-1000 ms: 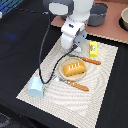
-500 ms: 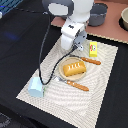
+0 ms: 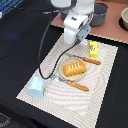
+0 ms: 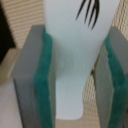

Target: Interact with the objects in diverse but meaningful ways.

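The pincer (image 4: 75,75) was pinching a white elongated piece (image 4: 77,60), its green-lined pads (image 4: 46,80) pressed against both long sides of that piece. A dark fork-shaped mark showed near one end of the piece. In the exterior view the arm hung over the far edge of a striped placemat (image 3: 102,80) that lay on the dark counter (image 3: 20,45); the pincer itself was hidden there behind the white wrist housing (image 3: 76,27).

On the placemat, a tan plate (image 3: 63,75) sat near the middle with an orange rectangular block (image 3: 74,69) resting on it. One piece of orange-handled cutlery (image 3: 90,61) lay just beyond the plate, and another (image 3: 77,86) lay just on the plate's near side. A small yellow packet with red marks (image 3: 93,48) lay near the placemat's far edge, toward the exterior view's right of the arm. A pale blue house-shaped carton (image 3: 36,87) stood at the placemat's corner on the exterior view's left, well apart from the plate. A grey pot (image 3: 99,13) stood behind the arm, off the placemat.
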